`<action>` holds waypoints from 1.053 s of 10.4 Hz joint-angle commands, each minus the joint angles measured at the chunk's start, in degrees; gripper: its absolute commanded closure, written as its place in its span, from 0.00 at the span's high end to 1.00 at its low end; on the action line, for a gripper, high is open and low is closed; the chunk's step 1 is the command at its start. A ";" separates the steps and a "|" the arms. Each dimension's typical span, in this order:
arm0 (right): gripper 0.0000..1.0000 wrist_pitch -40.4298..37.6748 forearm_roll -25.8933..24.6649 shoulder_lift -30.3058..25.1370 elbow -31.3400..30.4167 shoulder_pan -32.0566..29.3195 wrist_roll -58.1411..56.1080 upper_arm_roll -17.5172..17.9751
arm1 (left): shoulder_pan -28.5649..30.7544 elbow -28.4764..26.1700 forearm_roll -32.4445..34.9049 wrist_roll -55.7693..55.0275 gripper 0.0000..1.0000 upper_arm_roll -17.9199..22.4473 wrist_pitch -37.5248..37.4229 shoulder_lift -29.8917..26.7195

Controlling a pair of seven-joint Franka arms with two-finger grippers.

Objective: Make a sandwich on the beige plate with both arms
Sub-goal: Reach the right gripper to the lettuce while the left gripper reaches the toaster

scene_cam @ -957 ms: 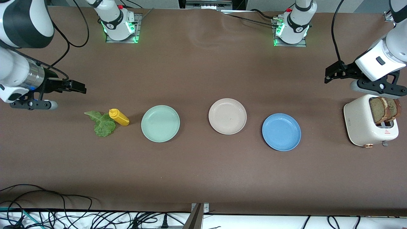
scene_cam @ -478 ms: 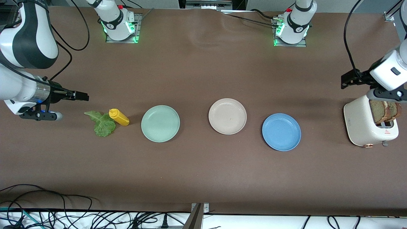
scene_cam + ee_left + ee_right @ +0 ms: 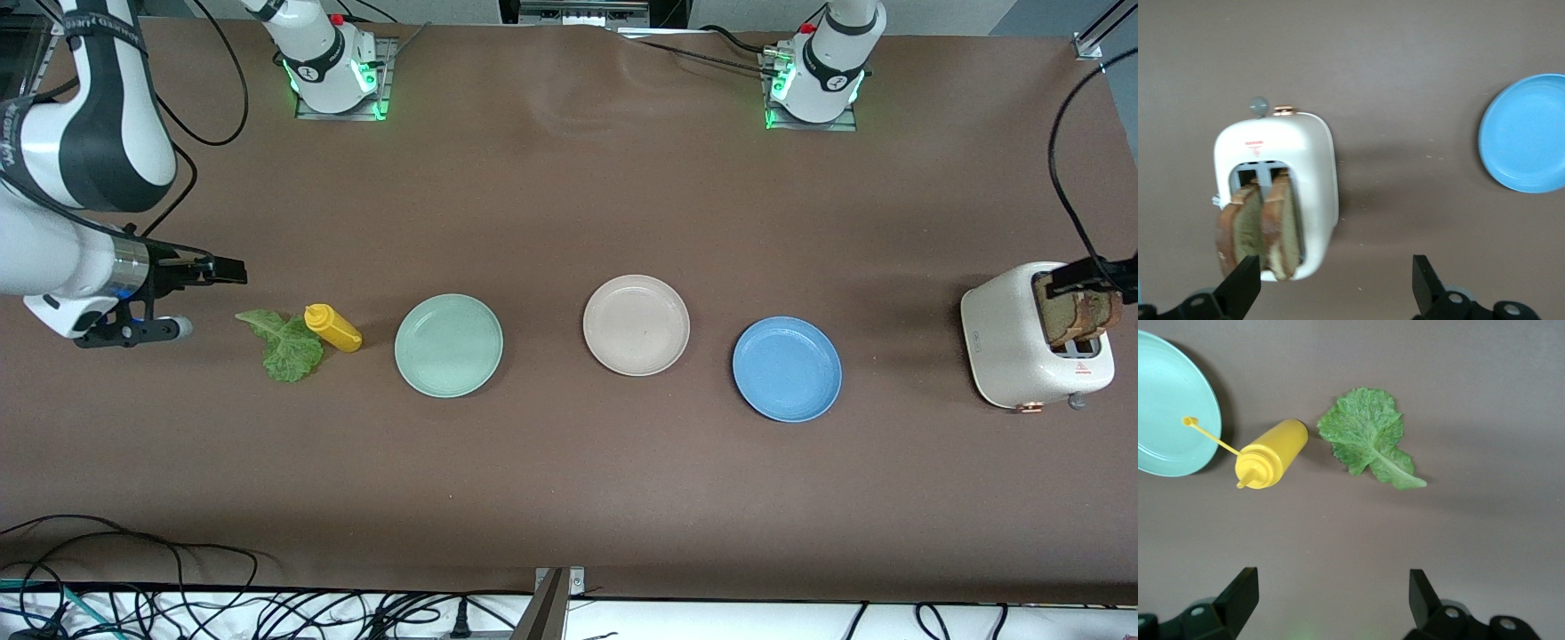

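Brown worktop (image 3: 569,480). My left fingers (image 3: 1335,287) spread over toaster (image 3: 1281,183), bread (image 3: 1261,230) below tips. My right fingers (image 3: 1331,597) spread above lettuce (image 3: 1368,437), mustard bottle (image 3: 1271,453) beside. Beige plate (image 3: 636,324) bare.

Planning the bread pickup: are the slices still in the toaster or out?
In. Both bread slices stand in the toaster slots, tops sticking out.

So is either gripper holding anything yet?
Nothing is held. The left gripper hangs open over the toaster; the right gripper is open near the lettuce leaf.
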 commanded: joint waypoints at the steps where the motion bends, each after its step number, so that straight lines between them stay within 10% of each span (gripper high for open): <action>1: 1.00 1.47 -1.09 1.69 -0.79 -1.13 -6.01 0.15 | 2.61 1.64 5.70 0.99 1.00 -0.82 0.22 4.50; 5: 1.00 4.45 -1.00 4.24 -1.40 -2.90 -16.65 -0.02 | 4.03 -1.52 7.05 0.11 0.97 -0.91 0.04 6.88; 7: 1.00 7.52 -1.00 6.00 -3.94 -4.30 -20.44 -0.29 | 4.29 -2.40 7.14 0.02 0.80 -0.91 0.04 7.85; 10: 1.00 9.38 -0.92 8.46 -4.04 -4.74 -22.66 -0.29 | 4.99 -3.73 7.14 0.28 0.09 -0.91 -1.10 7.85; 11: 1.00 9.64 -0.92 8.82 -4.04 -4.83 -22.74 -0.29 | 5.43 -3.46 7.14 0.81 0.00 -0.91 -1.19 7.68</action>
